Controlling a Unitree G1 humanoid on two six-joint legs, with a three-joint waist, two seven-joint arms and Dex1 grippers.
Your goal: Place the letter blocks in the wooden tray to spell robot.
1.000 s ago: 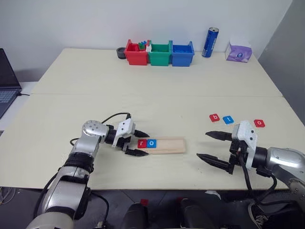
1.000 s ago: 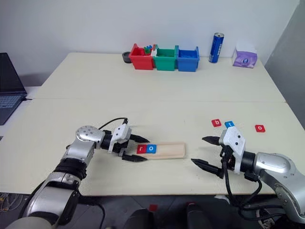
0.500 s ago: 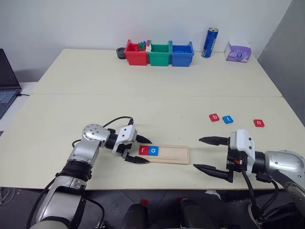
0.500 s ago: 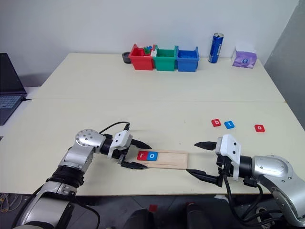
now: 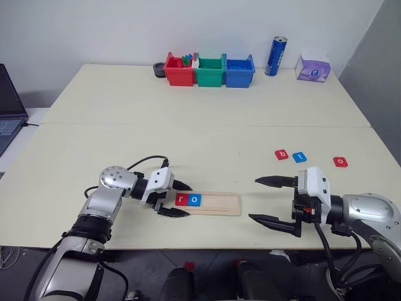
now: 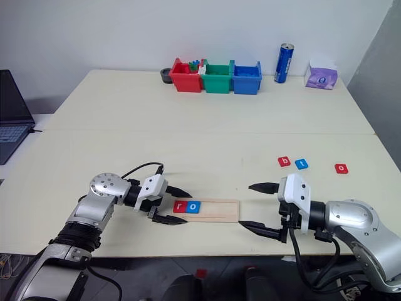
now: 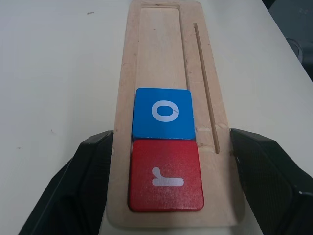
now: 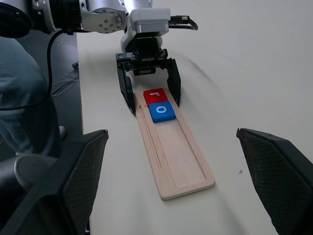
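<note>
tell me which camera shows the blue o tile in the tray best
The left wrist view: the blue o tile sits large and unobstructed in the wooden tray, touching the red r tile. The right wrist view shows it smaller; both eye views show it tiny, letter barely readable.

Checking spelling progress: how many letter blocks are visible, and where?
5. Red r and blue o sit in the wooden tray; red b, blue t and red o lie on the table.
</note>
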